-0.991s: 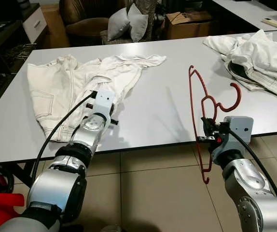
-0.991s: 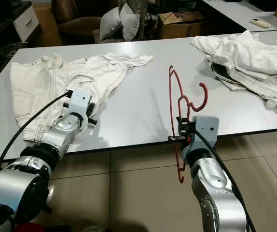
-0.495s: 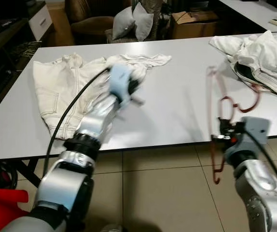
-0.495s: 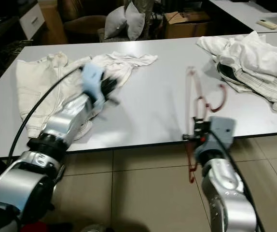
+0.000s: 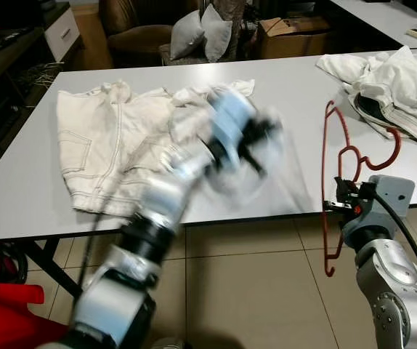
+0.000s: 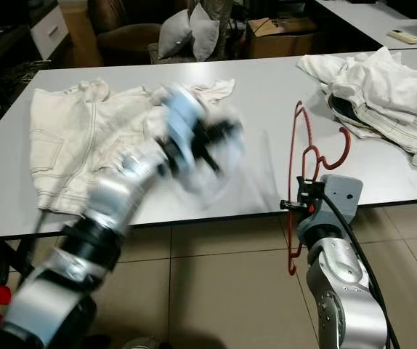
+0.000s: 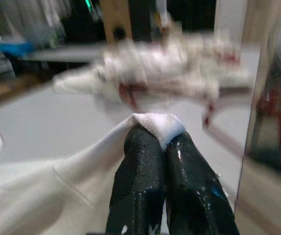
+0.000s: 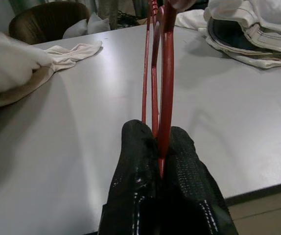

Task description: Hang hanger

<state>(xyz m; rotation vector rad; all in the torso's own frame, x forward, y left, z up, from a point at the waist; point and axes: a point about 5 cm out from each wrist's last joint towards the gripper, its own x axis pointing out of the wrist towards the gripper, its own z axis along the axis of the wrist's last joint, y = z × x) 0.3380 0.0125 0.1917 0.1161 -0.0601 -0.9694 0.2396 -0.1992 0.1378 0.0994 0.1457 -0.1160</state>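
Observation:
A red hanger stands upright at the table's near edge, its hook pointing right. My right gripper is shut on the hanger's lower part, and the right wrist view shows the red wires pinched between the black fingers. A white garment lies spread on the left half of the table. My left gripper, blurred by motion, is over the middle of the table, left of the hanger. The left wrist view shows it shut on a fold of white fabric.
The grey table runs across the view. A pile of white clothes lies at its right end. Behind stand an armchair with cushions and a cardboard box. A red object sits on the tiled floor, lower left.
My left arm has swung right across the table toward the hanger, dragging the garment's edge with it. The right gripper still holds the hanger at the table edge.

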